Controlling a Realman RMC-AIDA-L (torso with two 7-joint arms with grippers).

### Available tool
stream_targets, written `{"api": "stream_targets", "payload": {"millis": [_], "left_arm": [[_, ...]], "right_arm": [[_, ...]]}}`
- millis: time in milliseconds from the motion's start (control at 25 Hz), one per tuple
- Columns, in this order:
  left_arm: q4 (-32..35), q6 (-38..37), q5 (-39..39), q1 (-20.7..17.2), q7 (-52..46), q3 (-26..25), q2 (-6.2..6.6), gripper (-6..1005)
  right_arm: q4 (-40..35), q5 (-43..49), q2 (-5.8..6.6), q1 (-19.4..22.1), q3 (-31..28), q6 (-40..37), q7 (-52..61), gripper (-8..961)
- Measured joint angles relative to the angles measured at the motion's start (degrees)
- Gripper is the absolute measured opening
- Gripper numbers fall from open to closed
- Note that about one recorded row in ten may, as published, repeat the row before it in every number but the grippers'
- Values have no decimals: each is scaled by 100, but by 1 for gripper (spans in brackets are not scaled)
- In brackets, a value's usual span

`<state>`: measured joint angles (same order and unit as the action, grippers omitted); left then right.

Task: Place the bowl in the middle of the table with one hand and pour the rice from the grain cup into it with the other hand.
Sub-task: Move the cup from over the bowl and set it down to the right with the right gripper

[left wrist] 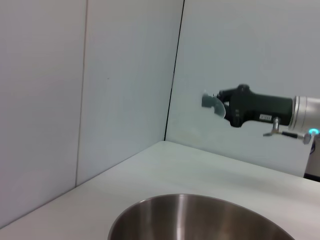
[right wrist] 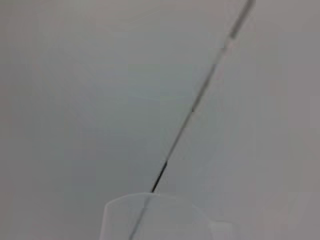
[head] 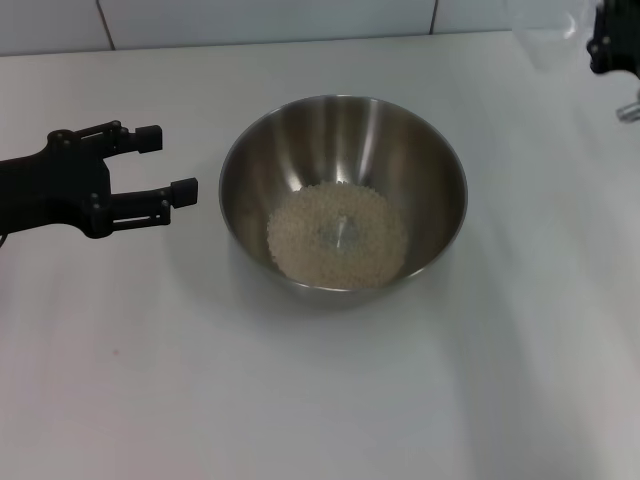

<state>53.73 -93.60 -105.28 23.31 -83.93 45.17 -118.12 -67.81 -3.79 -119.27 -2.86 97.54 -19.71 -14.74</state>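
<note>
Left to right. Your black two-finger left gripper [head: 170,162] is hovering over the plain white table [head: 320,400], just beside the left rim of the large round stainless-steel bowl [head: 400,150] but apart from it. Fingers are sitting spread wide with nothing between them. Looks like the bowl placement is done; you're fine leaving that arm parked clear of the rim.

The bowl is sitting roughly mid-table, upright. The pale cream rice [head: 300,245] is lying in a ring-shaped heap on the bottom, with a bare steel patch showing at its centre. No spilled grains are showing on the table around it.

Far right, the black right gripper [head: 612,45] is hanging at the top corner of the head view, raised and well apart from the bowl. The small clear plastic grain cup [head: 545,35] is showing just beside it as a faint outline. The left wrist view is showing the cup at the gripper's tip, so I'm reading it as clamped on the cup; no rice is visible inside, though it's hard to be sure.

My read: the pour is done and you're on the cup set-down. Bring the cup upright before lowering, keep it well clear of the bowl rim, touch the base flat on bare table, then release. It's light and tapered, so it's likely tipping if you let go early or at a tilt.
</note>
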Motion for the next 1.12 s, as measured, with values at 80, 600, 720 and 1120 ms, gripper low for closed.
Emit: {"api": "stream_targets", "payload": {"millis": [80, 600, 720, 1120], "left_arm": [[4, 0, 1, 6, 0, 7, 0, 829], [16, -62, 17, 14, 0, 28, -10, 829], [16, -74, 17, 11, 0, 28, -9, 829], [14, -134, 17, 7, 0, 27, -9, 829]], "right_arm": [[231, -18, 7, -3, -1, -143, 391, 16], [1208, 16, 26, -99, 39, -798, 2532, 16], [1223, 14, 27, -110, 8, -588, 2915, 16], [1287, -11, 35, -280, 30, 136, 3159, 17]]}}
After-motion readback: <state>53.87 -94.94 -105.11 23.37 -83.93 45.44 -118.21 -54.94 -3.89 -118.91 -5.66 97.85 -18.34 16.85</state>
